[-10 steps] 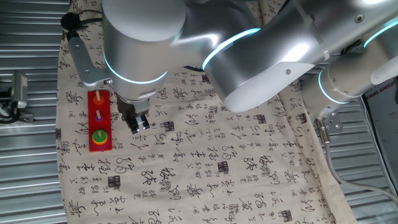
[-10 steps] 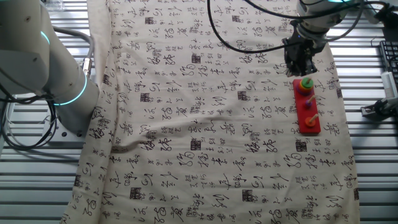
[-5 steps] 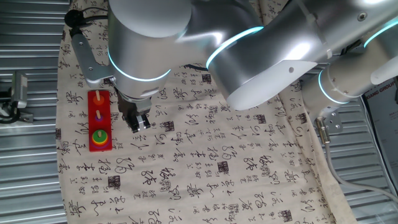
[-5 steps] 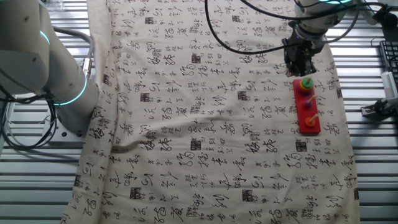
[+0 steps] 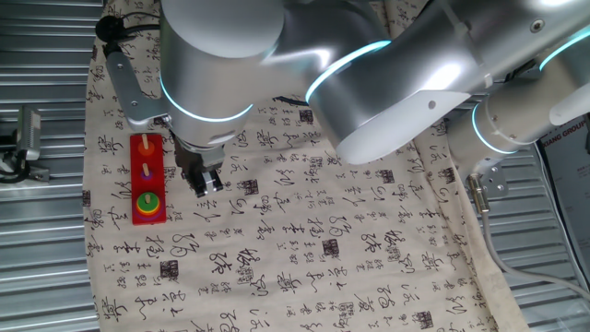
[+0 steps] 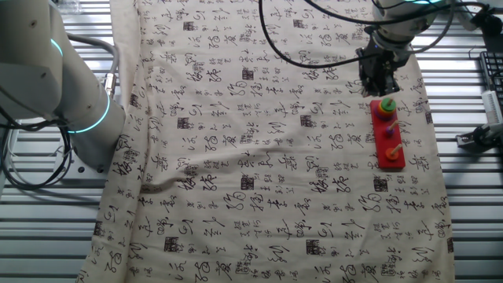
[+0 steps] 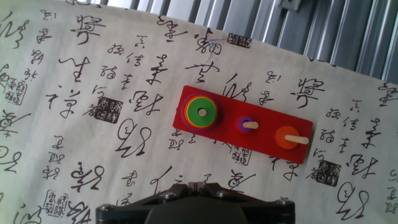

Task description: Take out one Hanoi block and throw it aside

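Observation:
The green Hanoi block [image 7: 201,112] sits on top of a stack of wider discs, yellow showing around it, on the end peg of the red base [image 7: 264,144]. The other two pegs carry a small purple disc [image 7: 247,124] and an orange disc [image 7: 286,137]. My gripper [image 7: 198,184] is shut and empty, above the cloth beside the base. In one fixed view the gripper [image 5: 206,182] hangs to the right of the base [image 5: 153,159] and the green block [image 5: 147,201]. In the other fixed view the gripper [image 6: 380,82] is just above the block [image 6: 386,104].
A beige cloth with black calligraphy [image 5: 304,240] covers the table. Ribbed metal [image 5: 41,231] shows around it. The large silver arm [image 5: 387,83] fills the top of one fixed view. A cable and clamp [image 5: 23,138] lie at the left edge.
The arm's upper part shifted very slightly to the right a second ago. The gripper, base and discs stay where they were.

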Controlling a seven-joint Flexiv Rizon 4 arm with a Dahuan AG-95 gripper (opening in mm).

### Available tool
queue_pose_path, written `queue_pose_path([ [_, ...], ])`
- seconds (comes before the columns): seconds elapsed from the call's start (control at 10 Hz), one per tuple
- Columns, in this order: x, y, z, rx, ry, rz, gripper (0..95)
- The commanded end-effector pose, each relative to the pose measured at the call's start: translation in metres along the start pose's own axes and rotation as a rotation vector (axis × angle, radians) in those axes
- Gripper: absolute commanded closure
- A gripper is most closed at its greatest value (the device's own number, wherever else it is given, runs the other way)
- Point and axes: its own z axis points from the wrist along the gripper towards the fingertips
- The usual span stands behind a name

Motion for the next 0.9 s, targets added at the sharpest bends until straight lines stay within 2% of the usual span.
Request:
queue_pose_path([
  [0.1,0.0001,0.0001,-0.0002,0.002,0.000,0.008,95.0],
  [0.9,-0.0024,0.0000,-0.0001,0.006,-0.004,0.005,95.0],
])
